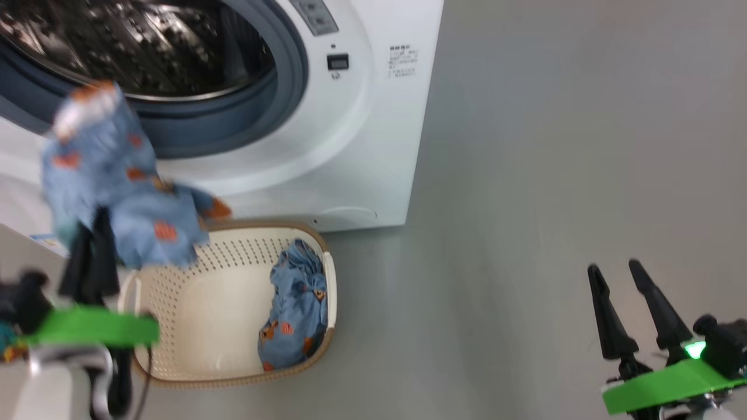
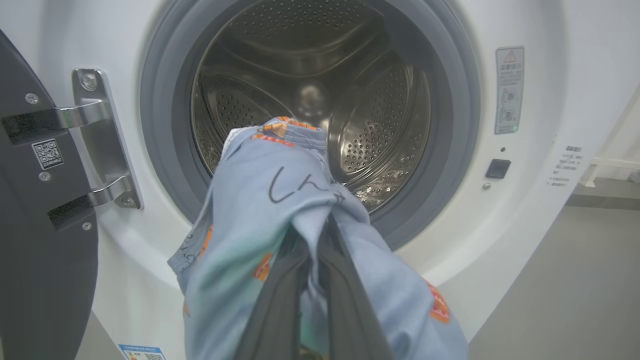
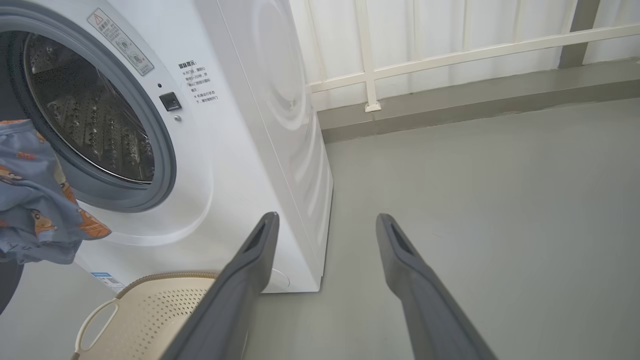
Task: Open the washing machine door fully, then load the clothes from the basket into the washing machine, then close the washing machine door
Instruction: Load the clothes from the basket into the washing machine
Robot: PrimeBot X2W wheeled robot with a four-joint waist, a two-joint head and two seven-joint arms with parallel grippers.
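My left pincer (image 1: 96, 233) is clenched on the held garment (image 1: 117, 186), light blue with orange figures. It is bunched over the fingers and hangs just before the mouth of the washing machine (image 1: 350, 146). In the left wrist view the cloth's top overlaps the lower part of the steel drum (image 2: 380, 115), with the grey-blue gasket (image 2: 160, 125) ringing it. The door (image 2: 35, 250) stands swung open at that view's left on its hinge (image 2: 100, 140), which has two metal arms. My right pincer (image 1: 614, 267) is released with fingers spread, grasping nothing, over bare grey floor (image 1: 554, 146), well apart from the machine. I count two garments. The second garment (image 1: 295, 303) lies crumpled against the right wall of the one basket (image 1: 192, 280), which sits on the floor just in front of the machine. A white railing (image 3: 450, 55) runs behind.
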